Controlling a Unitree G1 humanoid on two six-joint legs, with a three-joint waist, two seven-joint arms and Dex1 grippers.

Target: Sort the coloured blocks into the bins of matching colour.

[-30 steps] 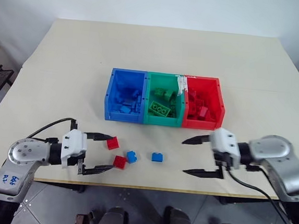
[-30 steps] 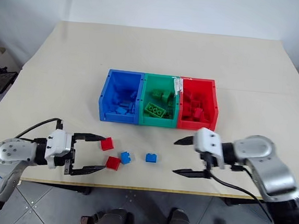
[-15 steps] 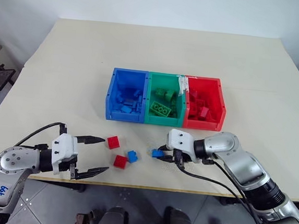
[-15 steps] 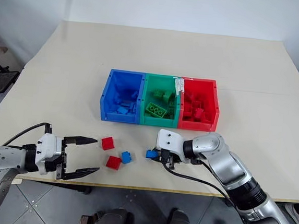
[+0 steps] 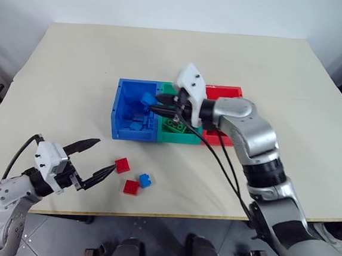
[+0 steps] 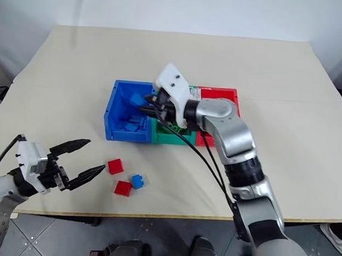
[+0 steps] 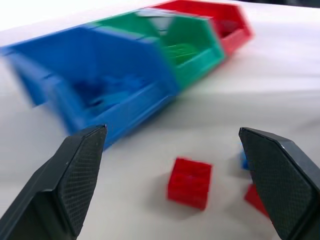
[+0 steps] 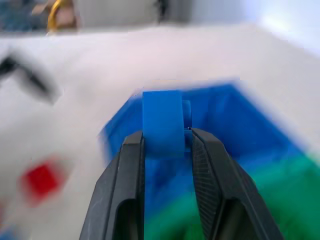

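The right gripper (image 5: pixel 151 103) is up over the blue plastic bin (image 5: pixel 119 113), its black fingers (image 8: pixel 127 180) pinching a small blue studded plastic brick (image 5: pixel 147 98) between them. In the right wrist view the brick (image 8: pixel 162 123) sits squarely in the clamp with the blue bin's open top beneath it. That bin is the left end of a joined row, with the green plastic bin (image 5: pixel 169 134) in the middle and the red plastic bin (image 5: pixel 231 92) on the right, all three holding bricks of their own colour.

Down at the near edge of the pale tabletop (image 5: pixel 75 60), the left gripper (image 5: pixel 101 156) hangs with fingers spread wide, holding nothing. Just beside its tips lies a red square brick (image 5: pixel 121 165); a second red brick (image 5: pixel 131 187) and a loose blue brick (image 5: pixel 145 180) lie touching or nearly so a little further on.
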